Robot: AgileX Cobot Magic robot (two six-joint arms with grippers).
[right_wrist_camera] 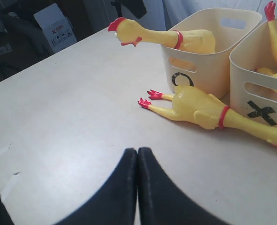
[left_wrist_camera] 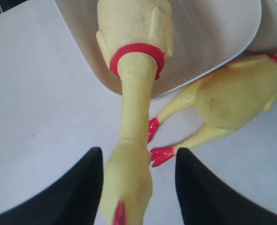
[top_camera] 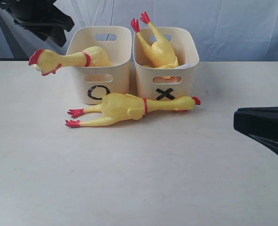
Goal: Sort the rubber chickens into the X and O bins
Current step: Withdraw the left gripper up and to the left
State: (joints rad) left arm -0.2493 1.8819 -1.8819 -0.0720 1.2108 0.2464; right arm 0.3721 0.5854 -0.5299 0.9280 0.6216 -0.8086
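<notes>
Sorting stage: two chickens are binned; the lying chicken (top_camera: 124, 107) is not yet sorted, stretched on the counter (top_camera: 153, 179) just in front of both bins
Left hand (left_wrist_camera: 138, 150): held open, fingers above the draped chicken (top_camera: 68, 60), whose head hangs outside the O bin (top_camera: 122, 37)
Right hand (right_wrist_camera: 137, 152): closed on nothing, well apart from the toys
Next move: a mid-body grasp on the lying chicken is called for
Obstruction: the bin fronts crowd it; the X bin (top_camera: 188, 42) is partly filled by the upended chicken (top_camera: 160, 49)
</notes>
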